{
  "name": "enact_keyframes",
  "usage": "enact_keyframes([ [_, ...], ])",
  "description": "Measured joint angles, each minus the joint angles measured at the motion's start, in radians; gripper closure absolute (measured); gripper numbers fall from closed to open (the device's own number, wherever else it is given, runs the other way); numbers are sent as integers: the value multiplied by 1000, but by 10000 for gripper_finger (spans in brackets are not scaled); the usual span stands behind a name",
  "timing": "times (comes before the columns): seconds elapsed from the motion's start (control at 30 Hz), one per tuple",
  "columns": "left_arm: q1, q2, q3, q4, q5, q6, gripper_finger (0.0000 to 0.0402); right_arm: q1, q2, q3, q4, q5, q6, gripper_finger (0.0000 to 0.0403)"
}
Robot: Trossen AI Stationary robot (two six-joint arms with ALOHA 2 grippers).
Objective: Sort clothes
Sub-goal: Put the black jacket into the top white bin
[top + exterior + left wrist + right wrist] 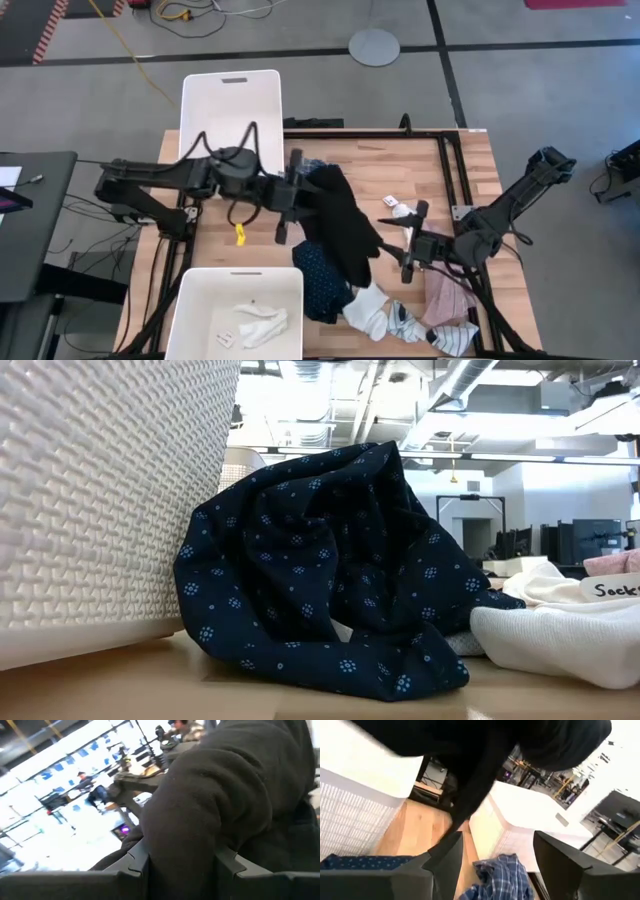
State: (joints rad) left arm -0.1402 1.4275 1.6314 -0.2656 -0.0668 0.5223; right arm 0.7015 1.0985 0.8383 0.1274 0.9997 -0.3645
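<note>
My left gripper is shut on the black piece, which stretches from it toward the table's near right. My right gripper is open beside the black piece's lower end. That end hangs down between its fingers; whether they touch it, I cannot tell. The blue plaid shirt lies under the black piece and shows in the right wrist view. The navy dotted piece lies crumpled on the table. White and striped socks and the pink shirt lie at the near right. My left gripper pinches a thick bunched fold of the black piece between its two fingers, at the piece's far-left end. The fingers come roughly level from the table's left. The cloth is raised there and drapes away toward my right gripper.
One white bin stands beyond the table's far left. A second white bin at the near left holds white socks and fills the left of the low view. A white label lies by the socks.
</note>
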Motion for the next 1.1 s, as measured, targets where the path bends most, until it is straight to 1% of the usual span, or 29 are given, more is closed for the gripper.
enact_keyframes([
  [0.17, 0, -48, 0, -37, -116, 40, 289, 19, 0, 0, -65, 2, 98, 148],
  [0.5, 0, -123, 0, -124, -406, 147, 289, 25, -1, 0, -232, 1, 326, 148],
  [0.77, 10, -154, 0, -146, -614, 249, 289, 55, 0, 0, -287, -2, 430, 148],
  [0.87, 27, -168, 0, -158, -668, 283, 289, 69, 0, 0, -296, -2, 456, 148],
  [1.1, 112, -194, 0, -224, -720, 284, 289, 98, 1, 0, -312, -2, 496, 148],
])
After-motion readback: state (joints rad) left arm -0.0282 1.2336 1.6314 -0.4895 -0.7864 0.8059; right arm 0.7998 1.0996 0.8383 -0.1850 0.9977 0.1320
